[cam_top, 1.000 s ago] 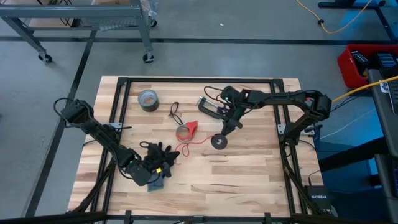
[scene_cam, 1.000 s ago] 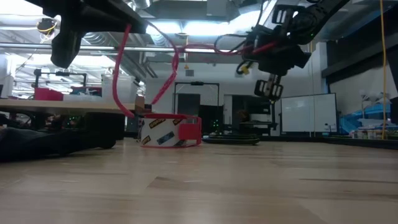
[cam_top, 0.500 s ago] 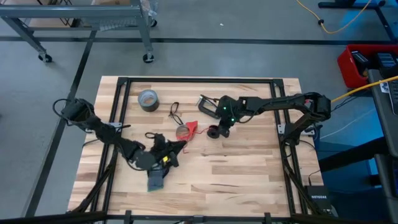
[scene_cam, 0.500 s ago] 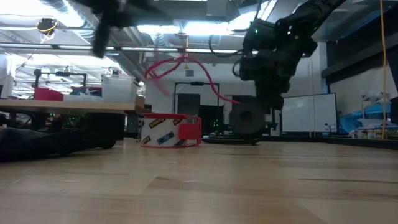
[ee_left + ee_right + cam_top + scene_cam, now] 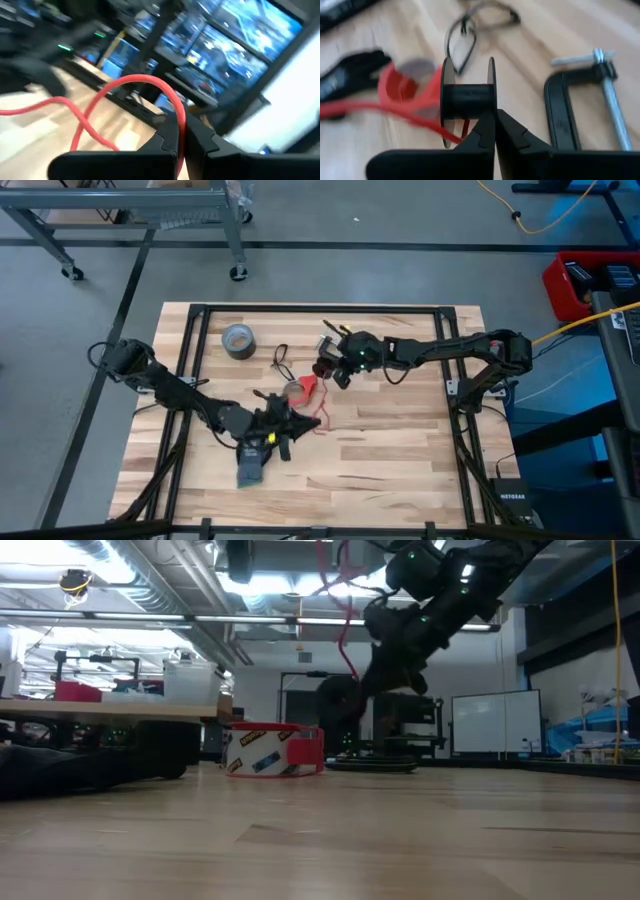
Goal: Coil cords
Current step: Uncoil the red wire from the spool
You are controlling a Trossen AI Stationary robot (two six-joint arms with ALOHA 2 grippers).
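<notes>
Red cord [image 5: 318, 416]: high view, we saw it strung between left gripper [image 5: 283, 426] and spool [image 5: 323, 368] at right gripper [image 5: 340, 367]. Left wrist: fingers together on cord [image 5: 145, 85]. Right wrist: fingers clamped on spool [image 5: 468, 95], cord beside it. We judged winding underway; next, turn cord around spool.

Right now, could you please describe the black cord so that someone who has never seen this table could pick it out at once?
Start at the grey duct-tape roll near the wooden table's far left corner, then look towards the black C-clamp. Between them lies the black cord, a thin wire in a small loose loop, flat on the wood. Unlike the red cord, it is dark and no gripper holds it.
</notes>
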